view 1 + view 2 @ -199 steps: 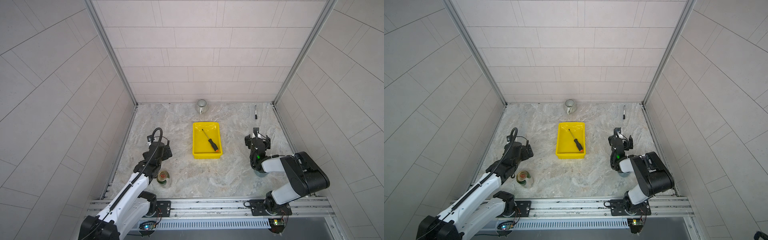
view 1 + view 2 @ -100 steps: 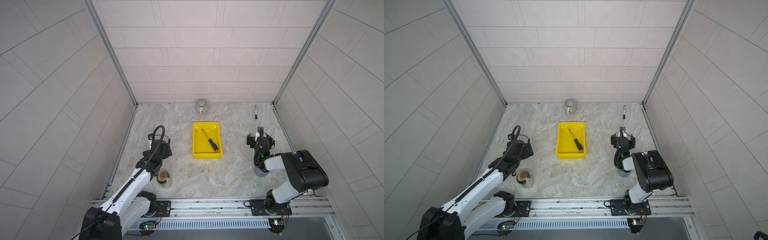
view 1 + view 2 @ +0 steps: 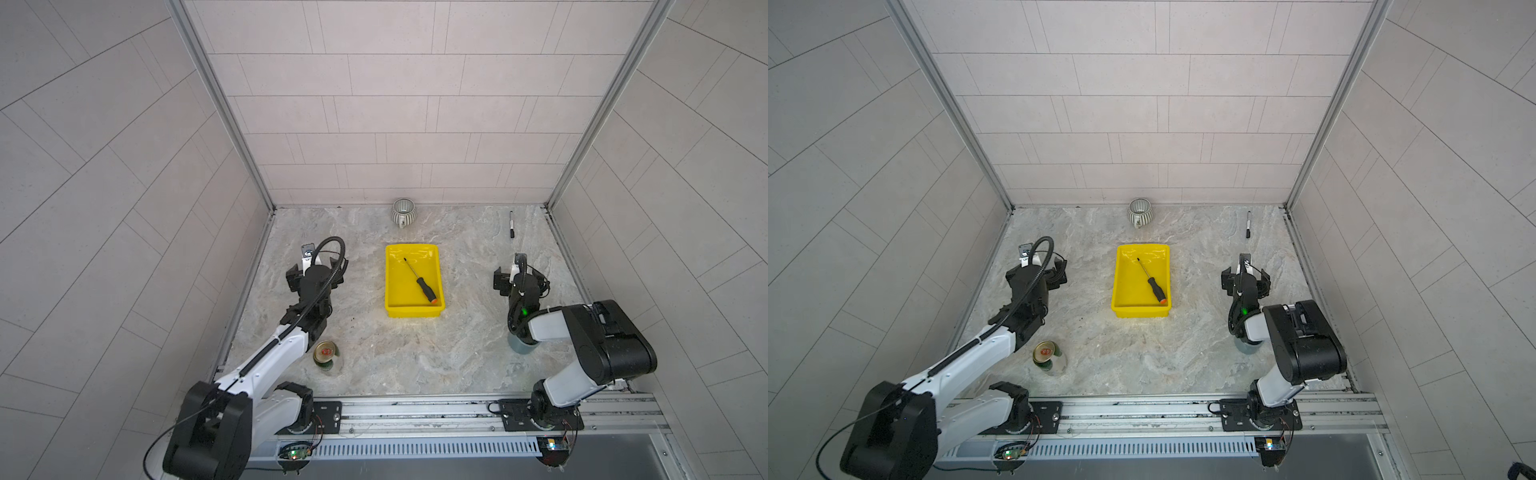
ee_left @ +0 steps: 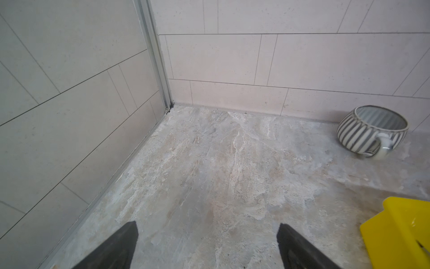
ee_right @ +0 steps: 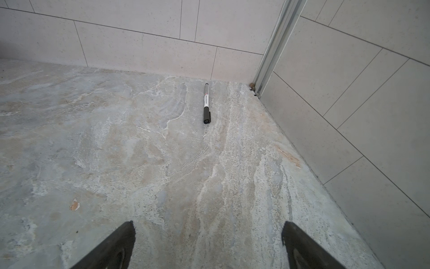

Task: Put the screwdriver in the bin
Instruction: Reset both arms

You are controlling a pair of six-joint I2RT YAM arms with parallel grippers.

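In the left wrist view only a corner of the bin (image 4: 395,223) shows, cut off at the frame edge. The left gripper (image 4: 207,229) appears as two dark fingertips set wide apart, with bare surface between them and nothing held. The right gripper (image 5: 208,227) looks the same, spread wide and empty, facing a black marker (image 5: 206,104) that lies near the back corner. In both top views the right arm (image 3: 552,324) hides most of a grey-blue cup (image 3: 519,345), and the fingers themselves are hard to make out. The screwdriver (image 3: 419,280) lies diagonally inside the yellow bin, orange cap toward its near right corner. A striped mug (image 3: 403,212) stands by the back wall, and a can (image 3: 325,353) sits beside the left arm (image 3: 282,345). The tabletop (image 3: 415,357) is mottled grey stone; pale tiled walls (image 3: 395,124) enclose three sides
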